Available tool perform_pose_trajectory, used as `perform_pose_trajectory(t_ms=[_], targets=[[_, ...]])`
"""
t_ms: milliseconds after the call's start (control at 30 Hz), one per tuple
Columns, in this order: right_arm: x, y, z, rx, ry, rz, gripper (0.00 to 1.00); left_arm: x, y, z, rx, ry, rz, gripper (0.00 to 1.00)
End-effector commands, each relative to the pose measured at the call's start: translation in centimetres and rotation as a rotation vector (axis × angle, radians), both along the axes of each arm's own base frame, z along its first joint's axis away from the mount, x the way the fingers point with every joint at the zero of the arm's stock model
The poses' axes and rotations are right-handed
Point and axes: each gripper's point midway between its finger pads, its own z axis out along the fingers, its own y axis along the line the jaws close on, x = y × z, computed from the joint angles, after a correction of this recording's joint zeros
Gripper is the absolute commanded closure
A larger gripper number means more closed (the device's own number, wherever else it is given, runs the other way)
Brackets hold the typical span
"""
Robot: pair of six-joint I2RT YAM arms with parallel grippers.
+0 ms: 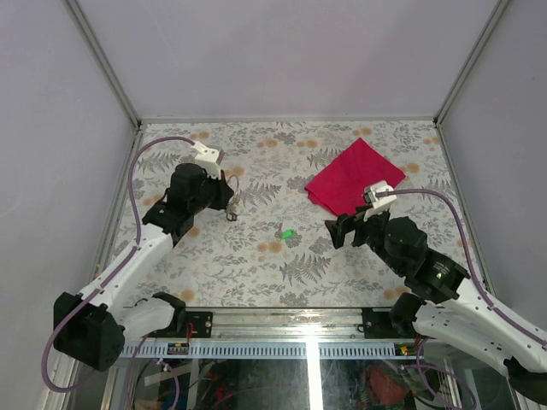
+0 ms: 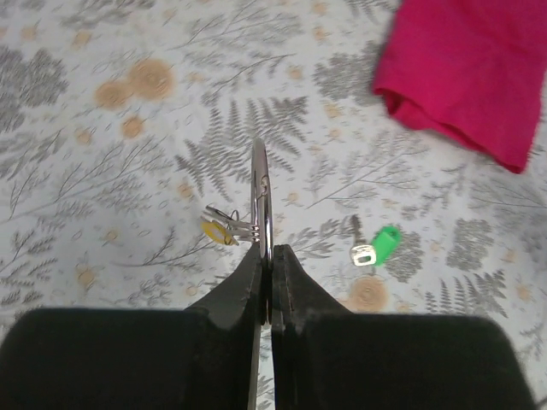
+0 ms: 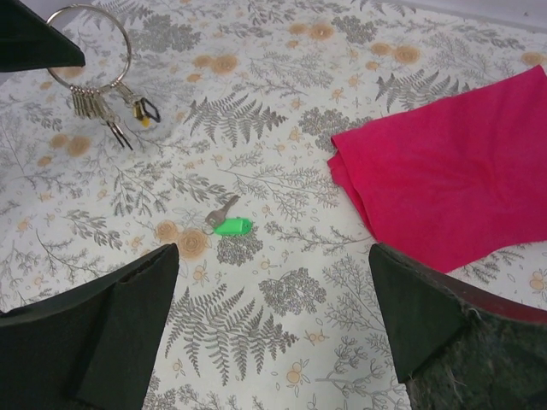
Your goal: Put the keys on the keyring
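The left gripper (image 2: 270, 253) has its jaws pinched fully together on one side of the keyring (image 2: 260, 196). It holds the ring upright off the table (image 1: 256, 273), so the left wrist view sees it edge-on. A bunch of keys (image 3: 90, 104) hangs from the ring, with a small yellow tag among them. One loose green-tagged key (image 3: 229, 225) lies flat near the middle of the table. In the top view the held ring is at about ten o'clock from it, and a folded red cloth (image 3: 444, 171) lies at about one o'clock. The right gripper (image 3: 273, 253) hovers at about three o'clock of the loose key, near it, with its jaws spread as wide as they go and nothing between them. The loose key looks light and stiff, a thin metal blade joined to a smooth plastic tag. It lies so flat that the fingers will likely struggle to get under it, and it may skate on the patterned surface. The tag seems the better place to grip because it is thicker and leaves the key's hole free. The wire ring is springy and thin, so it could twist in the pinch when a key is pushed against its split.
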Motion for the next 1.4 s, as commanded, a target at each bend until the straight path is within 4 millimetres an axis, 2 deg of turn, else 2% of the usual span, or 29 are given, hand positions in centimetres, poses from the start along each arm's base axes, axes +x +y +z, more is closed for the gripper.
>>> perform_pose_trajectory(t_ms=[0,133,233,333,500,667,867,1067,1167,1367], targets=[[0.2,-0.1,-0.7,0.011,0.022,-0.025,0.01,2.1,1.9,-0.4,-0.063,-0.035,0.092,1.00],[0.1,0.1,-1.6,0.000,0.056,-0.021,0.01,3.3,5.3,-2.3,-0.062,0.008,0.212,1.00],[0.0,0.2,-2.0,0.001,0.069,-0.018,0.01,4.2,8.8,-3.1,-0.080,0.036,0.350,1.00],[0.0,0.0,-2.8,-0.006,0.077,-0.030,0.01,4.7,12.3,-5.0,-0.081,0.089,0.487,0.98],[-0.3,-0.6,-3.3,-0.009,0.080,-0.041,0.01,6.6,14.9,-6.7,-0.133,0.148,0.530,0.98],[-0.3,-0.8,-3.2,-0.030,0.070,-0.037,0.01,10.1,15.8,-7.3,-0.166,0.166,0.489,0.95],[-0.3,-1.0,-2.8,-0.032,0.079,-0.052,0.01,14.0,17.1,-8.5,-0.128,0.179,0.513,0.75],[-0.3,-1.0,-2.8,-0.034,0.097,-0.056,0.01,16.8,16.4,-8.6,-0.166,0.181,0.462,0.67],[-0.3,-1.2,-3.0,-0.049,0.098,-0.064,0.01,17.2,15.8,-7.2,-0.198,0.158,0.432,0.64],[0.6,-1.7,-3.0,-0.045,0.112,-0.139,0.01,15.7,16.2,-4.6,-0.224,0.181,0.509,0.55]])
